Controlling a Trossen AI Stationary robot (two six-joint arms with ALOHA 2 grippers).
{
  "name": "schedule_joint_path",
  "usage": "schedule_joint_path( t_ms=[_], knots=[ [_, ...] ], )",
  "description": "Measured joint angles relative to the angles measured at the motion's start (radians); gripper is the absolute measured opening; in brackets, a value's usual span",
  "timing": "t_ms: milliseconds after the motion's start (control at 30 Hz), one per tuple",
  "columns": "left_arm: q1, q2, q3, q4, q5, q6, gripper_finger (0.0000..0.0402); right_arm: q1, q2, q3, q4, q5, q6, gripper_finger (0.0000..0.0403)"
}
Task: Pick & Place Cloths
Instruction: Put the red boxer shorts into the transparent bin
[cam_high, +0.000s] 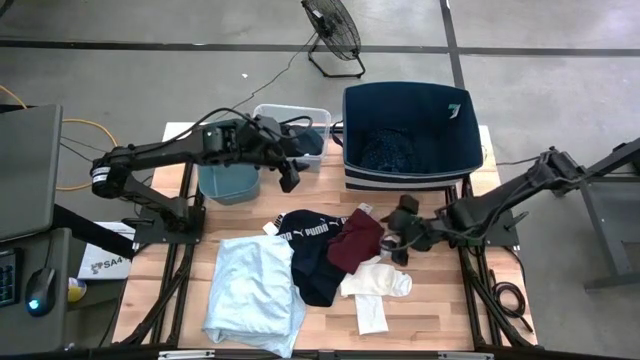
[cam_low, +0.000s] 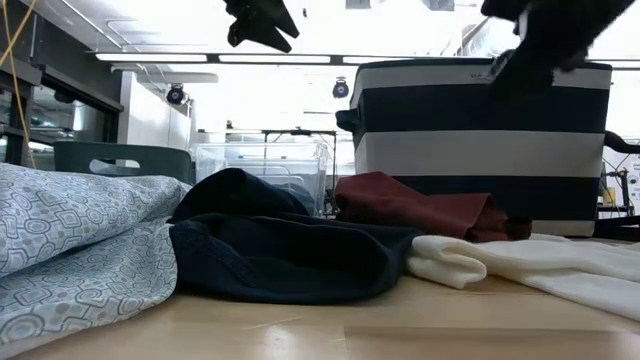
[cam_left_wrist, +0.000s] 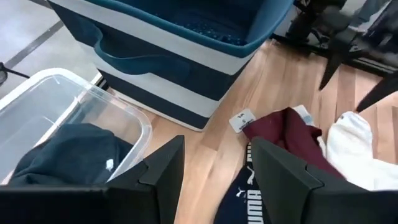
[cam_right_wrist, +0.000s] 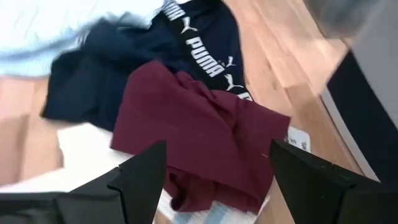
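Four cloths lie on the table: a pale-blue one (cam_high: 252, 295) near the near edge, a black PUMA one (cam_high: 312, 258) beside it, a maroon one (cam_high: 356, 240) resting partly on the black one, and a white one (cam_high: 376, 290). A navy dotted cloth (cam_high: 384, 150) lies inside the striped navy bin (cam_high: 408, 172). My left gripper (cam_high: 288, 172) hangs open and empty above the table next to the clear bin (cam_high: 292, 116). My right gripper (cam_high: 398, 236) is open just right of and above the maroon cloth (cam_right_wrist: 199, 130), which fills the view between its fingers.
A teal bin (cam_high: 228, 182) stands under the left arm. The clear bin (cam_left_wrist: 74, 112) holds a dark cloth (cam_left_wrist: 68, 155). A white tag (cam_left_wrist: 241, 119) lies by the maroon cloth. Bare wood shows between the bins and the cloths and along the table's right edge (cam_high: 470, 300).
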Motion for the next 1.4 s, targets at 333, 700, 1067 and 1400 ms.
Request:
schedule_joint_path(
  t_ms=[333,700,1067,1400],
  knots=[
    [-0.011,0.0,0.0,-0.023,0.002,-0.016,0.0179,-0.041,0.07,-0.233,0.401,0.004,-0.057,0.0275],
    [-0.011,0.0,0.0,-0.083,0.003,-0.014,0.0179,-0.095,0.344,-0.235,0.737,-0.068,-0.027,0.0275],
    [-0.011,0.0,0.0,-0.086,0.003,-0.007,0.0179,-0.096,0.447,-0.235,0.755,-0.103,0.164,0.0197],
    [-0.011,0.0,0.0,-0.086,0.003,-0.007,0.0179,-0.094,0.419,-0.227,0.848,-0.178,0.364,0.0011]
  ],
)
